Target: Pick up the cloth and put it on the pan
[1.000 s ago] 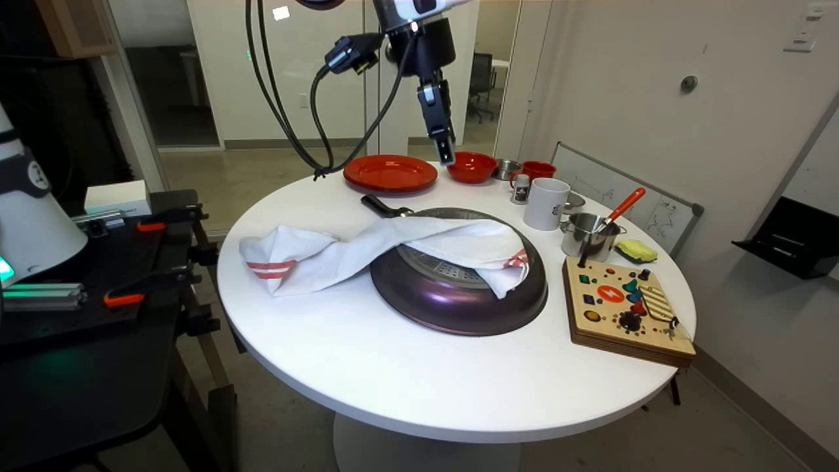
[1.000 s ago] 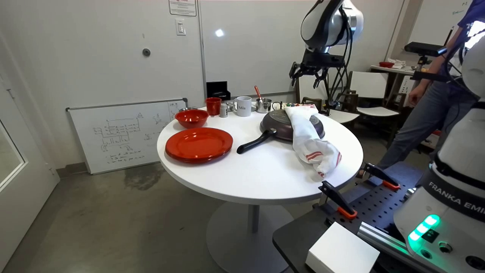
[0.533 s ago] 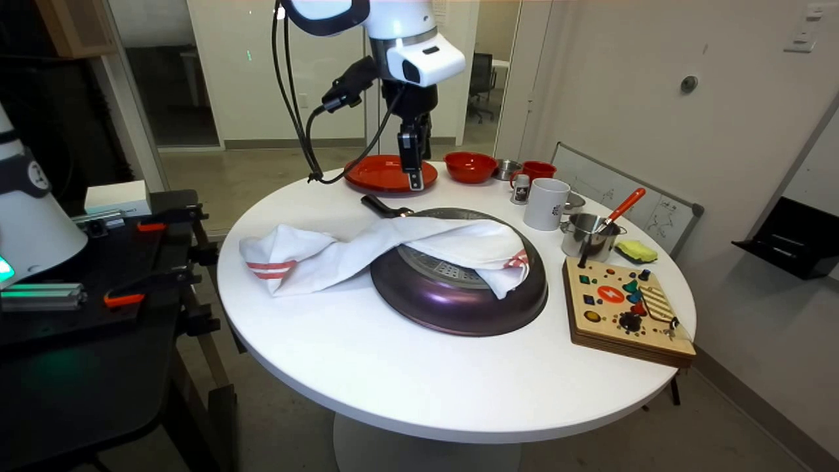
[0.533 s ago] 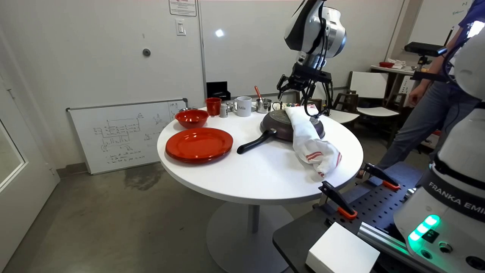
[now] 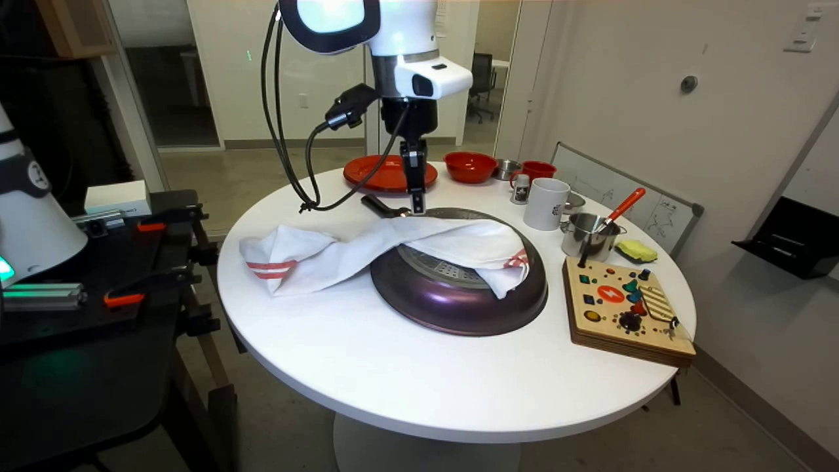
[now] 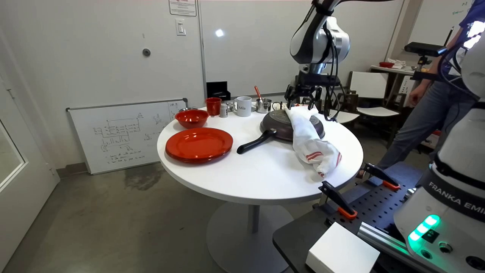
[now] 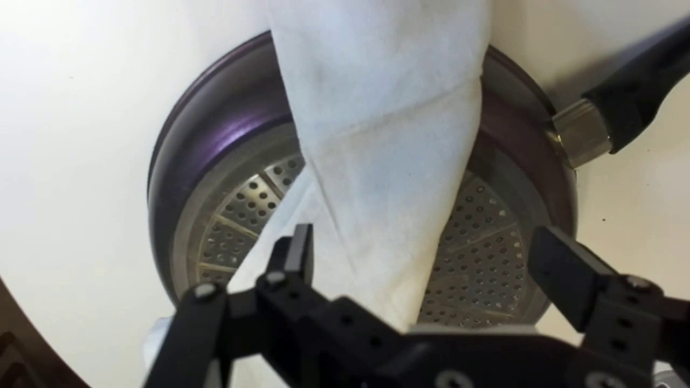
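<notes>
The white cloth (image 5: 373, 246) with red stripes lies draped over the pan (image 5: 452, 311). The pan is upside down, showing its perforated base. One end of the cloth rests on the table; the other hangs over the pan's side. Both also show in an exterior view, the cloth (image 6: 303, 134) and the pan (image 6: 278, 125). My gripper (image 5: 417, 208) is open and empty, pointing down above the pan and cloth. In the wrist view, the cloth (image 7: 388, 145) crosses the pan (image 7: 199, 156); the open gripper's (image 7: 423, 242) left finger overlaps the cloth, and the right one overlaps the pan's base edge.
The pan's black handle (image 6: 257, 141) points toward the red plates (image 6: 199, 144). A red bowl (image 5: 470, 168), white mug (image 5: 546, 204), steel pot (image 5: 590, 237) and wooden control board (image 5: 626, 311) stand round the table's edge (image 5: 419, 416). Cables hang beside the wrist.
My gripper has come down from well above the table to just over the pan and cloth, staying open. The cloth and the pan have not moved.
</notes>
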Tool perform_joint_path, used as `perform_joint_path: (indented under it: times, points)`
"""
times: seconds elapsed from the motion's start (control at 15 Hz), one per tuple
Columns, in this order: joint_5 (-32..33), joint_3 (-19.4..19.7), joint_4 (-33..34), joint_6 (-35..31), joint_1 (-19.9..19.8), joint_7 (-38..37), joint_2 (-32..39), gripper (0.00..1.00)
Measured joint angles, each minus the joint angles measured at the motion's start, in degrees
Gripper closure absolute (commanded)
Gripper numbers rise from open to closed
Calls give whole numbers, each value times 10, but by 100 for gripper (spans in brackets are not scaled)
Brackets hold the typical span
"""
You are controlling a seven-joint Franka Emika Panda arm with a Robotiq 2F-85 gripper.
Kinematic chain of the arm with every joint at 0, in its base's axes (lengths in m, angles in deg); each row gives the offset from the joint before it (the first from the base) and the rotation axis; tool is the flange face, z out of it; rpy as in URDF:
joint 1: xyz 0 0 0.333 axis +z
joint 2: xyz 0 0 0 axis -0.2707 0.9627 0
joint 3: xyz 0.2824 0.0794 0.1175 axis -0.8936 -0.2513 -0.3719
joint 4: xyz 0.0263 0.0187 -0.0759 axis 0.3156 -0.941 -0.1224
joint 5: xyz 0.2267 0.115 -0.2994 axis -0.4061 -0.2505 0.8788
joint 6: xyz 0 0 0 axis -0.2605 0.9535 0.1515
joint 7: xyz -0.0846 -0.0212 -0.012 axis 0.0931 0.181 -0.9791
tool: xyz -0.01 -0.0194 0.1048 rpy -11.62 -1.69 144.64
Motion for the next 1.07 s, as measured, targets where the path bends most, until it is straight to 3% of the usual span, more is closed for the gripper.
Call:
perform_joint_path:
  times: [0.8, 0.87, 1.07]
  points:
    - [11, 6, 8, 1, -3, 24, 39, 0]
    - [11, 6, 10, 1, -4, 26, 44, 18]
    - [11, 6, 16, 0, -8, 30, 56, 40]
